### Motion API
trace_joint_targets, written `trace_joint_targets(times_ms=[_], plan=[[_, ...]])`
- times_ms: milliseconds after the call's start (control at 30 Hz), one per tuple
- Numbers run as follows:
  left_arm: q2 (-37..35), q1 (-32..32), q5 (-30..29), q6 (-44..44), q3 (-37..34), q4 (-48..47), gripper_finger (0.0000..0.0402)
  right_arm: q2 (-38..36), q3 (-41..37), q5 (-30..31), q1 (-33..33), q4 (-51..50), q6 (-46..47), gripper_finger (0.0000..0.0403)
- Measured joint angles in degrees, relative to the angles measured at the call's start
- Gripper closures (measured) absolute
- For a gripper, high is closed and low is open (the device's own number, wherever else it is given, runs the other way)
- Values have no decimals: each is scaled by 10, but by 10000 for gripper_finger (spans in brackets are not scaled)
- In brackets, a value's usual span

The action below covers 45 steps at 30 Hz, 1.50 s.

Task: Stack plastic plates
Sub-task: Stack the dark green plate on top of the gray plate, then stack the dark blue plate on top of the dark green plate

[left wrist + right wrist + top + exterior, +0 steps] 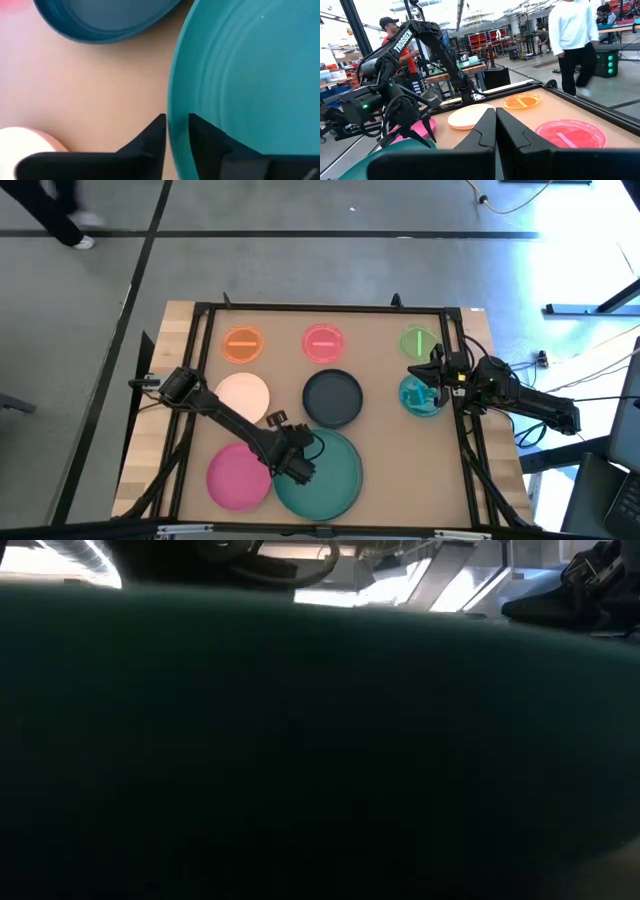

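The left arm reaches low across the table (200,320) to the large teal plate (335,475), its tool (176,131) slightly open around that plate's rim, one finger inside and one outside. The right arm stretches in from the side, its tool (495,125) over the small teal plate (418,400) beside the green one (416,342), fingers pressed together on nothing. The low view is almost wholly blocked by a dark teal surface. The dark blue plate (332,398) lies just beyond the large teal one.
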State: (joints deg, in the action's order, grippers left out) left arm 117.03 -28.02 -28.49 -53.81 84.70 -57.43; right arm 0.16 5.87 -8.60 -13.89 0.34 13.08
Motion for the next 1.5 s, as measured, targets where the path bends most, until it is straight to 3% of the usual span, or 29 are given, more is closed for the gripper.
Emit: trace_joint_targets(times_ms=[233, 400, 633, 800, 933, 1133, 1500], plan=[[0, 7, 27, 1, 7, -10, 269, 0, 0, 0, 0, 0, 0, 400], [0, 27, 75, 8, 82, -62, 258, 0, 0, 0, 0, 0, 0, 400], [0, 55, -15, 60, 198, -70, 257, 0, 0, 0, 0, -4, 1, 400], [0, 91, -77, 60, 238, -72, 257, 0, 0, 0, 0, 1, 10, 400], [0, 136, -69, 60, 240, -78, 257, 0, 0, 0, 0, 7, 17, 400], [0, 223, 18, 60, 232, -68, 238, 0, 0, 0, 0, 7, 6, 400], [-1, 318, 48, 39, 141, -43, 219, 0, 0, 0, 0, -2, -15, 400]])
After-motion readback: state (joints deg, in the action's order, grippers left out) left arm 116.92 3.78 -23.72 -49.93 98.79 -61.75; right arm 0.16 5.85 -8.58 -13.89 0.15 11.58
